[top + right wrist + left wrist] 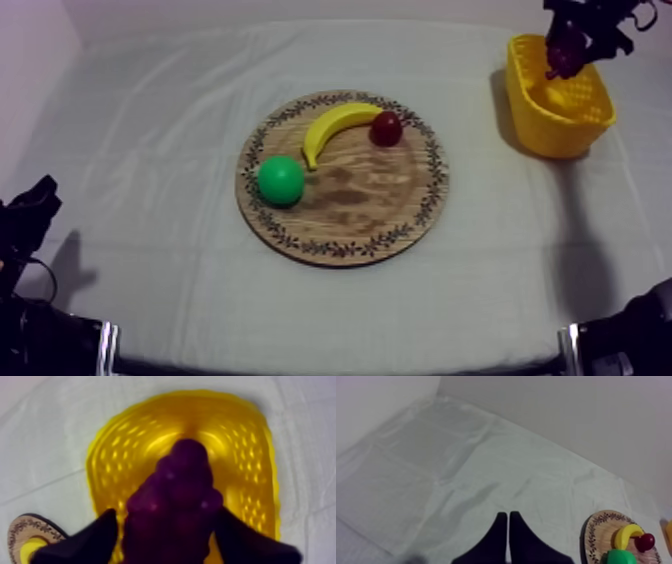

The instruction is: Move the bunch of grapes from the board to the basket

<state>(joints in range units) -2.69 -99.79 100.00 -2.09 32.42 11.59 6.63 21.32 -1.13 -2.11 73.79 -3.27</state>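
A dark purple bunch of grapes (563,50) hangs over the yellow basket (572,127) at the table's far right, with my right gripper (570,40) opening around it. In the right wrist view the grapes (175,501) sit between the two black fingers (95,538), directly above the basket's hollow (150,441). The round wooden board (350,210) lies mid-table. My left gripper (508,521) rests low at the left side, its fingers lying together as a narrow wedge over bare cloth.
On the board lie a banana (335,125), a small red fruit (386,128) and a green round fruit (281,180). The left wrist view catches the board's edge (593,531) with the same fruit. Grey-white cloth surrounds the board.
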